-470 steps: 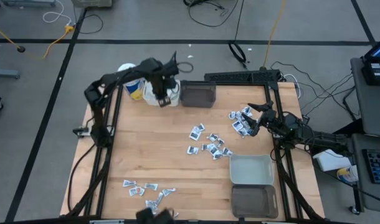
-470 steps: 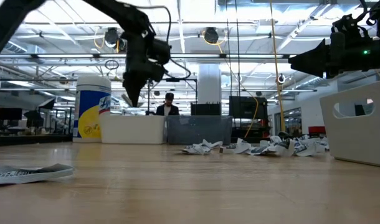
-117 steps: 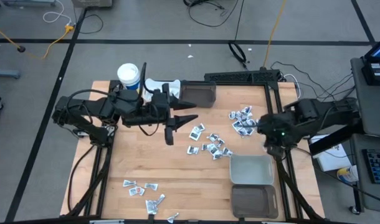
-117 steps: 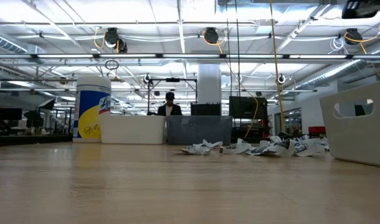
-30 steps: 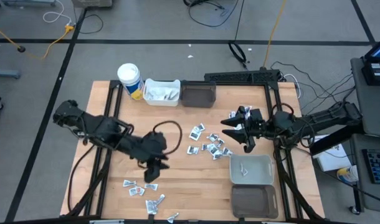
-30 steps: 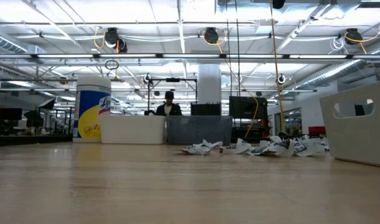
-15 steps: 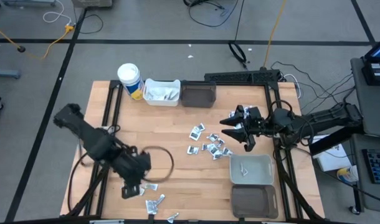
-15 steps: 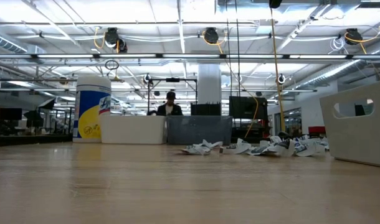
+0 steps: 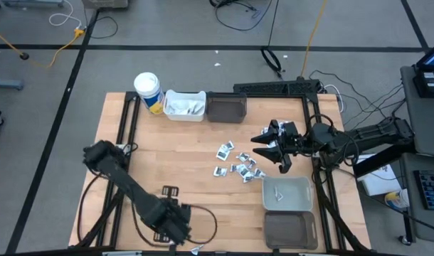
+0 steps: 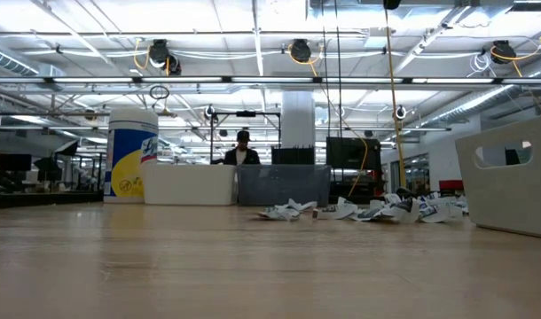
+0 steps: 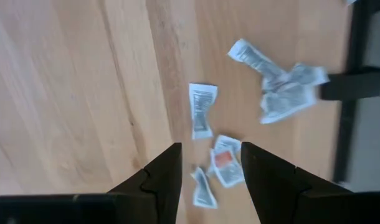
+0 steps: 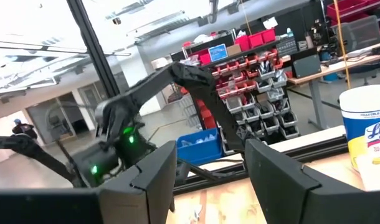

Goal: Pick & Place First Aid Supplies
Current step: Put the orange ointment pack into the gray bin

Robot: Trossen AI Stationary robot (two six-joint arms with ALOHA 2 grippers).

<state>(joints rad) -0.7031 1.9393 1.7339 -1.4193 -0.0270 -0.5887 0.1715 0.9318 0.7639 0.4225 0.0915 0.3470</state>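
Observation:
The first aid supplies are small white packets. One scatter (image 9: 238, 165) lies mid-table, and another (image 11: 202, 111) lies on the wood at the near left. My left gripper (image 9: 171, 222) hangs over that near-left scatter, pointing down and open. In its wrist view the left gripper (image 11: 210, 155) has a packet with orange print (image 11: 226, 163) below the gap, untouched. My right gripper (image 9: 271, 151) hovers open above the right end of the mid-table scatter and holds nothing. Its wrist view looks out level into the room.
A white bin (image 9: 184, 105) with packets, a dark bin (image 9: 226, 108) and a tub of wipes stand along the far edge. A pale bin (image 9: 287, 193) holding one packet and a dark bin (image 9: 290, 229) stand at the near right. Bare wood lies between the two scatters.
My left gripper has swung from the white bin toward the near edge and come down over the near-left packets, tipping until it points down. Its fingers have opened. Some packets have moved.

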